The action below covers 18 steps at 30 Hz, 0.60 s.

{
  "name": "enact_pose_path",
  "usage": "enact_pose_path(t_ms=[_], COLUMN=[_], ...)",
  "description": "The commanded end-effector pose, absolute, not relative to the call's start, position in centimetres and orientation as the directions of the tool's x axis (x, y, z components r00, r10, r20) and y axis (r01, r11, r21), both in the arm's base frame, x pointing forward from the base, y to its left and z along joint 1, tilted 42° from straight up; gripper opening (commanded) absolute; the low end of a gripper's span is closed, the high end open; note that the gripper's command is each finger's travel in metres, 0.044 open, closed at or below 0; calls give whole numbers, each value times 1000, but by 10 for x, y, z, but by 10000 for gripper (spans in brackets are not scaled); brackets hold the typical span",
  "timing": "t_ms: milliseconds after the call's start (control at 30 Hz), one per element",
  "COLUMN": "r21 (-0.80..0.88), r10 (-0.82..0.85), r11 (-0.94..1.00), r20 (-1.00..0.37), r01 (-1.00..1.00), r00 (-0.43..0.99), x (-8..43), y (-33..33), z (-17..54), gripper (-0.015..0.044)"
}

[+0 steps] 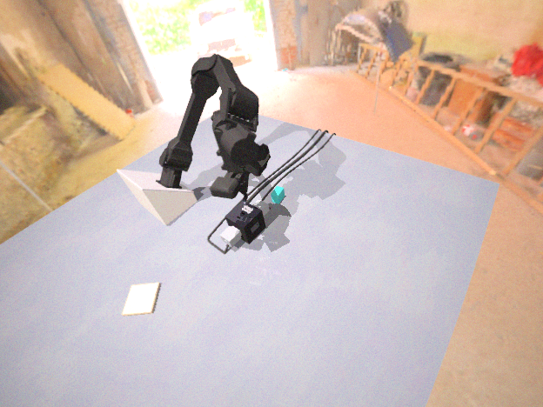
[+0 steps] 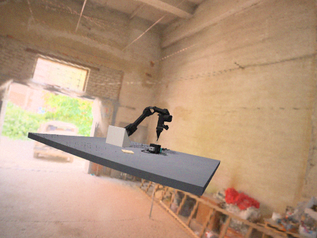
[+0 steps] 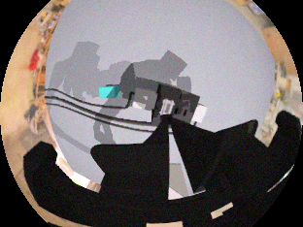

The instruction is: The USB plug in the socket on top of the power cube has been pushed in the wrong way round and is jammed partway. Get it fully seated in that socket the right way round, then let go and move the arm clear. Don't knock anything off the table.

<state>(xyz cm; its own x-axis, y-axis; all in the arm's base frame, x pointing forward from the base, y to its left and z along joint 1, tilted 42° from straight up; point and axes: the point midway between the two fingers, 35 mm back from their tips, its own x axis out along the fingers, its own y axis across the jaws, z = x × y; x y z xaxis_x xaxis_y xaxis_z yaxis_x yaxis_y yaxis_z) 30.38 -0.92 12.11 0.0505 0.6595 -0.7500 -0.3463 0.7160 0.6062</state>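
Note:
The black power cube point(image 1: 258, 218) point(image 2: 155, 145) point(image 3: 177, 94) stands on the table, with small dark sockets in its top. My gripper point(image 1: 245, 202) point(image 2: 157, 140) point(image 3: 169, 121) points down over the cube and is shut on the USB plug. The plug's pale metal end point(image 1: 247, 209) point(image 3: 167, 107) shows just beyond the fingertips, against the cube's top. In the exterior view the fingertips stand a little above the cube. The plug's body is mostly hidden by the fingers, and I cannot tell which way round it is.
White adapter point(image 1: 229, 236) point(image 3: 199, 113) is on one cube side, grey adapter point(image 3: 145, 99) on another. Black cables point(image 1: 292, 163) point(image 3: 87, 113) run past the gripper. Also on the table are a cyan block point(image 1: 278, 195) point(image 3: 109, 91), white wedge point(image 1: 169, 203) point(image 2: 115, 135) and cream tile point(image 1: 141, 298) point(image 2: 127, 151).

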Motion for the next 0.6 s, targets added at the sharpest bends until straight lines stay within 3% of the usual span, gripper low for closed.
enact_pose_path(t_ms=[0,567], r21=[630,655], r10=[659,659], r11=[737,730], r20=[-750,-750], r01=[-245,196], r00=[52,52], x=[304,304], y=[-9,-9], z=[121,121], gripper=[0,0])
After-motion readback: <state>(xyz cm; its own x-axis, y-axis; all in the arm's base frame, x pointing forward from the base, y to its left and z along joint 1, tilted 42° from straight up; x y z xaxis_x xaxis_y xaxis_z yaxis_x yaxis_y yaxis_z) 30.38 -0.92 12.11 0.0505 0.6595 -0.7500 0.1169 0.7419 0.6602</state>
